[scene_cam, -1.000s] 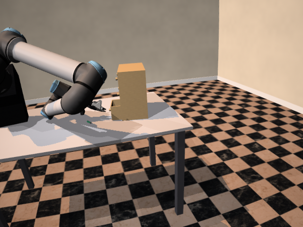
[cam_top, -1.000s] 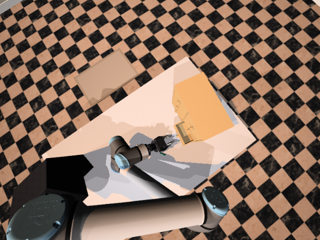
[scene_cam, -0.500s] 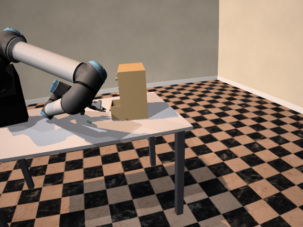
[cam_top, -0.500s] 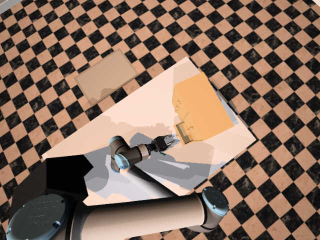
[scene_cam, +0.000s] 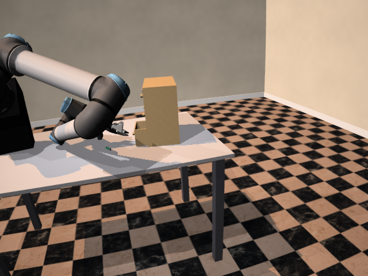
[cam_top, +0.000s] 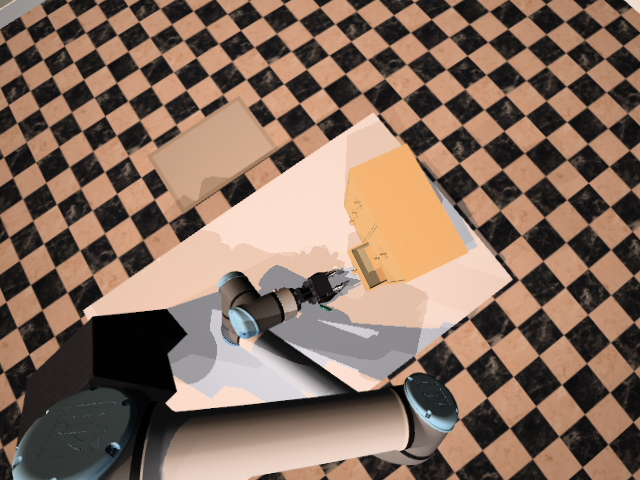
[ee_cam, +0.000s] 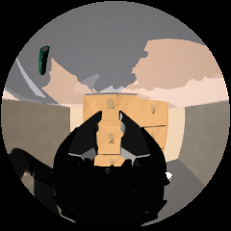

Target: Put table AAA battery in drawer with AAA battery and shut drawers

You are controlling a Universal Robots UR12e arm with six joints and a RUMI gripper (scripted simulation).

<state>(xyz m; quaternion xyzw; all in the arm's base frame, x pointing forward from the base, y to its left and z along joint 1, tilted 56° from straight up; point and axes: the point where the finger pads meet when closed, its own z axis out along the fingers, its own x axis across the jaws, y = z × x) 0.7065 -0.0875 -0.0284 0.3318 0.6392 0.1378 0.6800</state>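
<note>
"Looking from above, where's the loose AAA battery (cam_top: 325, 307) (scene_cam: 108, 148) (ee_cam: 43, 60)?"

"Leftmost, on the table (cam_top: 289, 206) (scene_cam: 74, 173) (ee_cam: 183, 60), at seven o'clock from the fingertips."

"And the gripper (cam_top: 346, 275) (scene_cam: 127, 133) (ee_cam: 110, 111)?"

"Jaws slightly spread, nothing pinched. Just off them, towards two o'clock, one low drawer (cam_top: 358, 266) (scene_cam: 140, 137) (ee_cam: 95, 104) stands open; the chest (cam_top: 408, 211) (scene_cam: 161, 112) (ee_cam: 156, 116) rises upright behind it, at one o'clock"
</note>
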